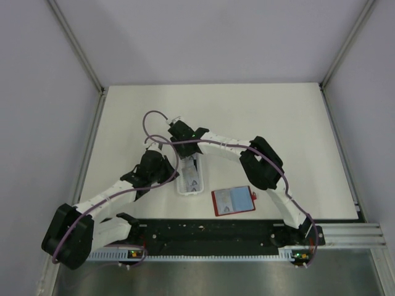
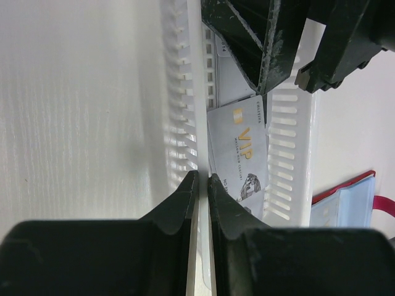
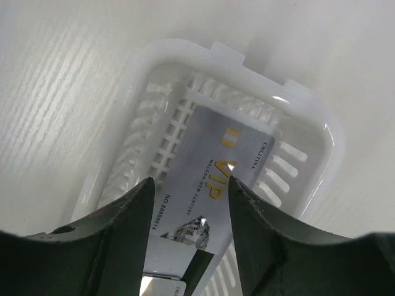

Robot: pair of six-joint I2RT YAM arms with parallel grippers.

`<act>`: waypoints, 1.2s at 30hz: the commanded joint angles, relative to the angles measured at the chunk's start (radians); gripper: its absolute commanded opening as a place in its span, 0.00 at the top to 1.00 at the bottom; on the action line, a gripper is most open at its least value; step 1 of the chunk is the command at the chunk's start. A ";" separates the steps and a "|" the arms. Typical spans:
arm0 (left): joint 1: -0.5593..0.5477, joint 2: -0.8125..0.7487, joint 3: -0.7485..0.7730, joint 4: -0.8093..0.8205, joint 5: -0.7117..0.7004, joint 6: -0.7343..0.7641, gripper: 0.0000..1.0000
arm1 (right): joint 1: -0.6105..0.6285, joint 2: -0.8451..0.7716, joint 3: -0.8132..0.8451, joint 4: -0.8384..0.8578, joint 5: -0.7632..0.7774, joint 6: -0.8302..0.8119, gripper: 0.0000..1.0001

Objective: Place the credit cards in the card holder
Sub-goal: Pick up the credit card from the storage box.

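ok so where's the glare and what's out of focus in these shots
Top external: even, soft light, faint shadows, the card holder small but clear. Left wrist: the left gripper is a dark, blurred foreground, while the card beyond shows readable print. Right wrist: bright glare on the rim of the white tray, the right gripper slightly soft.

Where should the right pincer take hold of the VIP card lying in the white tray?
Probably by its two long edges, coming straight down. The card lies face up and lengthwise in the tray, and the open right pincer hangs across its width. The slotted walls sit close, so clearance is tight.
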 commanded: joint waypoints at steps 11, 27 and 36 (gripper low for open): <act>0.002 -0.021 0.016 -0.015 -0.016 0.006 0.95 | 0.000 0.017 0.028 -0.068 0.047 0.019 0.84; 0.002 -0.027 0.009 -0.018 -0.020 0.003 0.98 | -0.012 -0.072 -0.025 -0.066 0.083 0.022 1.00; 0.002 -0.015 0.010 -0.010 -0.010 0.005 1.00 | -0.018 -0.175 -0.094 -0.026 -0.045 0.008 0.95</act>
